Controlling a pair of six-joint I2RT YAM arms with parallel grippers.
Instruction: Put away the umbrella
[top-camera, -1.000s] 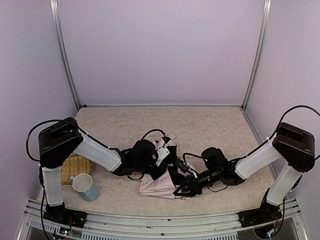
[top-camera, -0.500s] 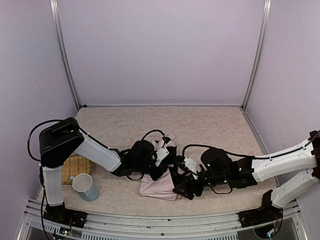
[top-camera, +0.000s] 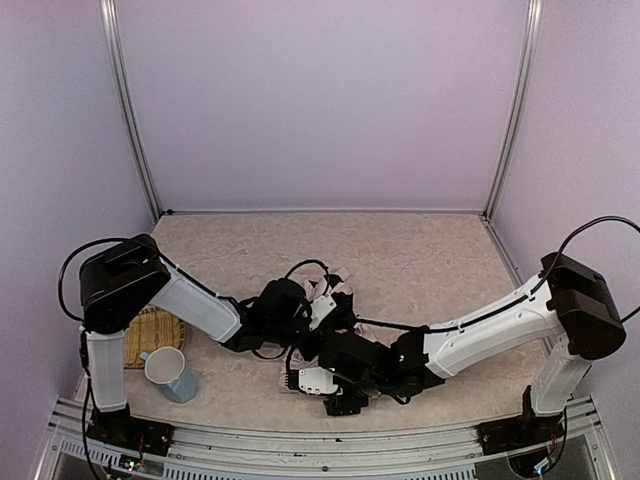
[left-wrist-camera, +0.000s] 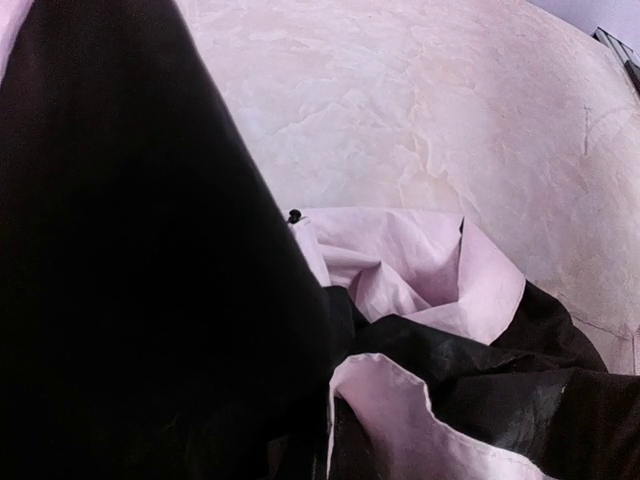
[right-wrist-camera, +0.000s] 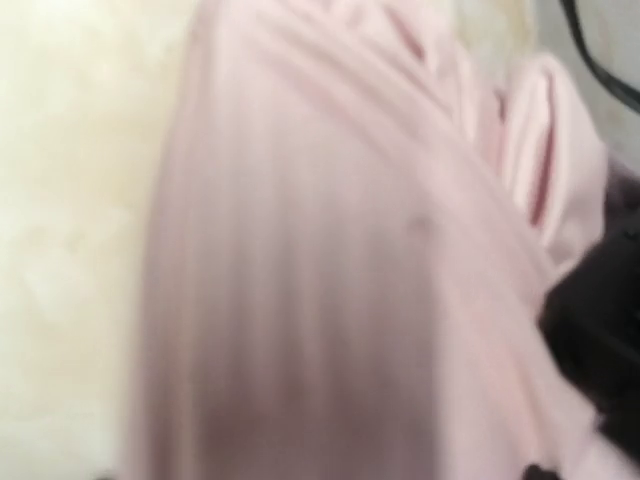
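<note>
Top external view: the table (top-camera: 430, 260) held the umbrella (top-camera: 330, 292), a crumpled pink-and-black bundle at lower centre of the frame. The left gripper (top-camera: 328, 314) was clenched at the bundle's upper left edge; whether it pinched fabric could not be told. The right gripper (top-camera: 325, 392) lay over the bundle's lower edge, its jaws wide open, and its wrist view gave only blurred pink cloth. A woven mat (top-camera: 150, 335) and a mug (top-camera: 168, 372) sat at lower left.

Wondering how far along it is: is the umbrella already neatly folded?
No, the umbrella lies in loose, crumpled pink and black folds.
</note>
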